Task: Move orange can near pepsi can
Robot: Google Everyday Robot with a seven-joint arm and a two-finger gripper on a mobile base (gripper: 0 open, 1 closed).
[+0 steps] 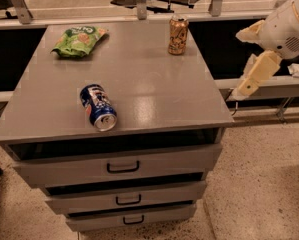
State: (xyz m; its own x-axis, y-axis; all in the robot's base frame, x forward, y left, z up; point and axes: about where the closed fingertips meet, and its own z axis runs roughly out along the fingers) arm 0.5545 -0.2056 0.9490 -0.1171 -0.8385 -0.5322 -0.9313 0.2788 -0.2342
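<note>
The orange can [178, 35] stands upright near the far right edge of the grey cabinet top [139, 84]. The pepsi can [98, 107] lies on its side near the front left, its silver end facing the front. The two cans are well apart. My gripper [249, 59] hangs off the right side of the cabinet, to the right of the orange can and a little lower in the picture. Its pale fingers [257, 74] are spread and hold nothing.
A green chip bag [78, 39] lies at the far left corner of the top. The cabinet has three drawers [123, 167] in front. A rail and ledge [269, 86] run behind and to the right, with speckled floor below.
</note>
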